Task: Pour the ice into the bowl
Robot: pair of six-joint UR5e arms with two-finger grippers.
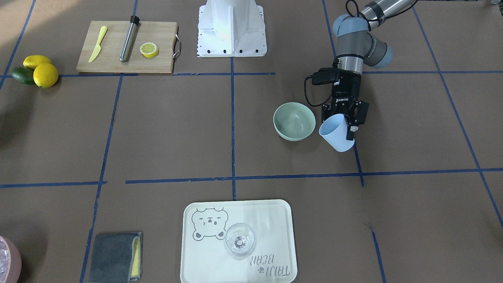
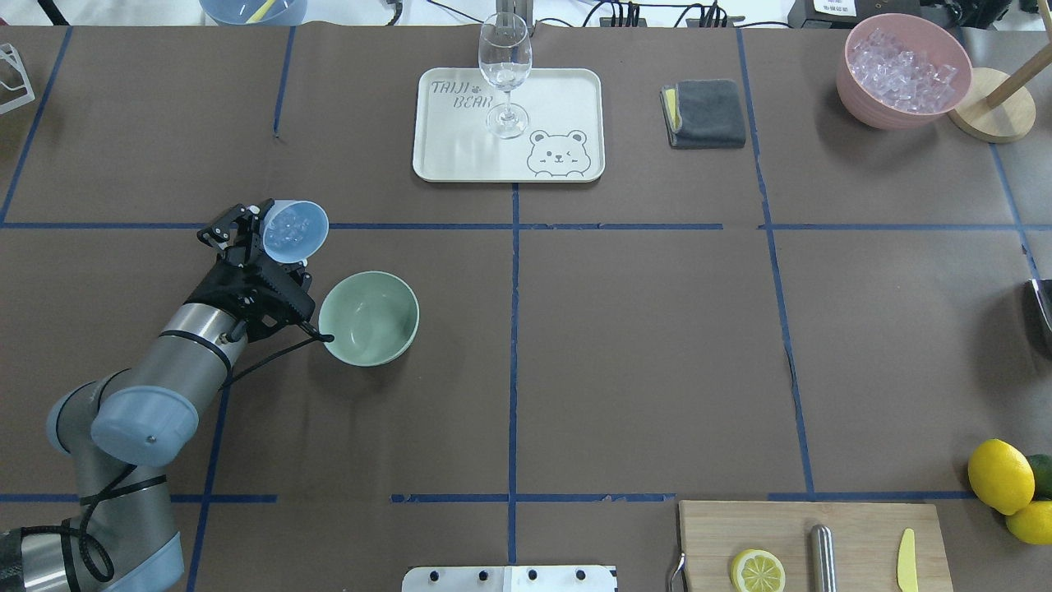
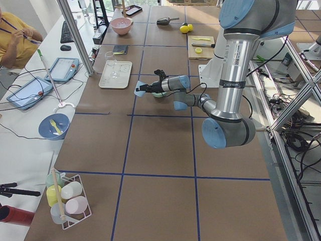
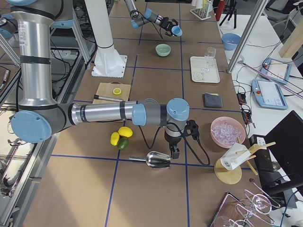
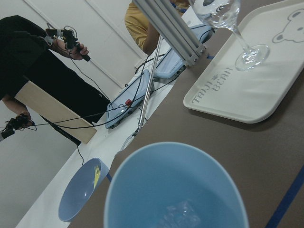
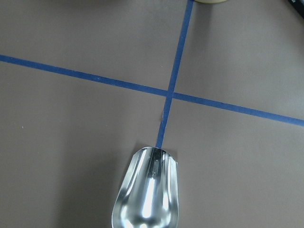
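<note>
My left gripper point(image 2: 273, 240) is shut on a light blue cup point(image 2: 294, 231), fingers on either side of its wall. The cup is tilted, mouth towards the mint-green bowl point(image 2: 370, 317), and hangs just beside the bowl's rim. A few clear ice cubes point(image 2: 288, 225) lie inside the cup, also seen in the left wrist view point(image 5: 179, 216). The bowl looks empty. From the front, the cup point(image 1: 336, 132) sits right of the bowl point(image 1: 294, 121) with the left gripper point(image 1: 346, 125) around it. My right gripper point(image 4: 174, 153) is by a metal scoop point(image 6: 147, 195); I cannot tell its state.
A pink tub of ice point(image 2: 902, 69) stands far right. A white tray point(image 2: 460, 148) bears a wine glass point(image 2: 505, 74). A grey cloth point(image 2: 705, 113) lies beside it. A cutting board point(image 2: 855, 526) with lemon half, muddler and knife is near, with lemons point(image 2: 1000, 477).
</note>
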